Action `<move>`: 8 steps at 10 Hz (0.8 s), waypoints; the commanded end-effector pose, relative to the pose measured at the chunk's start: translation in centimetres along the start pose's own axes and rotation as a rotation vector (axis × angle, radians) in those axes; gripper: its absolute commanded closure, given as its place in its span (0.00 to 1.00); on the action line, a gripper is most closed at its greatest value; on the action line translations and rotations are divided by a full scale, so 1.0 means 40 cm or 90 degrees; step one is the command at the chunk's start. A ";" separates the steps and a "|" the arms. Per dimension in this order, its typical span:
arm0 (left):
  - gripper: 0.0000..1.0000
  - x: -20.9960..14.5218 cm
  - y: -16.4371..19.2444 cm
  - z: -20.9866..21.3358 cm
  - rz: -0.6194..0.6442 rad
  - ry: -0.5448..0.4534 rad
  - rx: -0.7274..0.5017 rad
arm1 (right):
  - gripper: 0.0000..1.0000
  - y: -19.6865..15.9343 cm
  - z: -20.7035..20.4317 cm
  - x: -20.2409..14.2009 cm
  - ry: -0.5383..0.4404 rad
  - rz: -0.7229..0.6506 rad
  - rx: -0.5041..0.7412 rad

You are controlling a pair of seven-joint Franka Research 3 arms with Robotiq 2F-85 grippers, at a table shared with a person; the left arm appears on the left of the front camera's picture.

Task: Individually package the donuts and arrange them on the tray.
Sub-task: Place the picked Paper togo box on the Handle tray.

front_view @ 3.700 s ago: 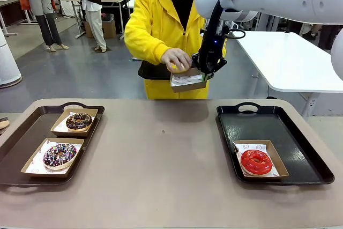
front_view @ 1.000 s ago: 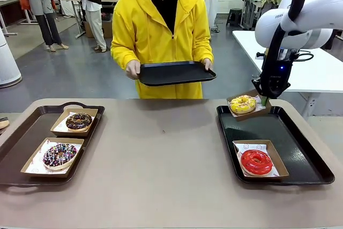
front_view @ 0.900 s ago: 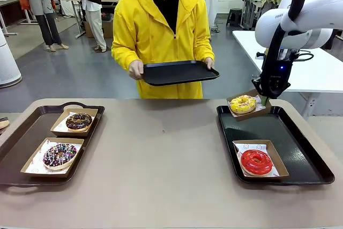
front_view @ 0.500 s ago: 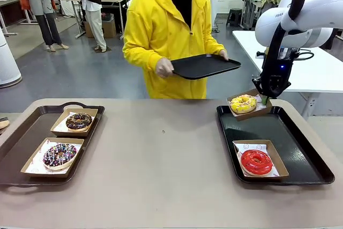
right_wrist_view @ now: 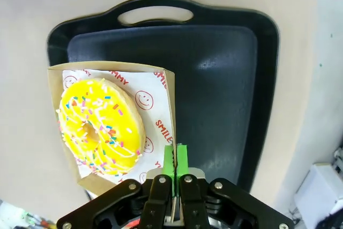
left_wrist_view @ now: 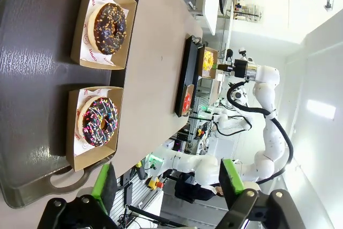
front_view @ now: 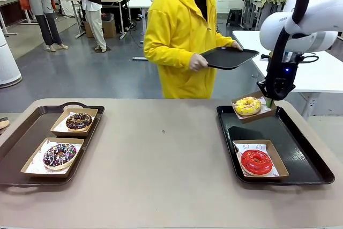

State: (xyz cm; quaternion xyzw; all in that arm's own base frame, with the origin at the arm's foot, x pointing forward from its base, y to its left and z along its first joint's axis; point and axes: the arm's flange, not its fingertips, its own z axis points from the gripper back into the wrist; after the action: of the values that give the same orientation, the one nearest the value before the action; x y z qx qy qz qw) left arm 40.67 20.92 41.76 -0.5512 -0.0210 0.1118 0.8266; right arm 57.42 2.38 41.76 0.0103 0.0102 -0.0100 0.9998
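My right pincer pinches one edge of a paper box carrying the yellow sprinkled donut, held above the far end of the black tray. Gripped at one rim only, the box could tip and spill the donut. The liner reads "SMILE". My left pincer hangs open beside the brown tray.
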 end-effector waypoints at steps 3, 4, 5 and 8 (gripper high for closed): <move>0.00 -0.004 0.003 0.004 -0.009 0.002 0.002 | 0.98 -0.078 -0.071 -0.033 -0.014 0.019 -0.012; 0.00 -0.004 0.003 0.004 -0.009 0.002 0.002 | 0.98 -0.080 -0.088 -0.029 -0.008 0.016 -0.006; 0.00 -0.004 0.003 0.004 -0.009 0.002 0.002 | 0.98 -0.081 -0.105 -0.025 -0.010 0.008 -0.005; 0.00 -0.004 0.003 0.004 -0.009 0.002 0.002 | 0.98 -0.075 -0.143 -0.005 -0.001 -0.008 0.003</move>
State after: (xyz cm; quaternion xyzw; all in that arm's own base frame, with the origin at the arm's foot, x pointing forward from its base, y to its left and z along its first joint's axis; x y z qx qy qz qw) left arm 40.67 20.92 41.76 -0.5512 -0.0211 0.1118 0.8266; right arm 56.66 -0.71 36.30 0.0088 0.0168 -0.0105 0.9998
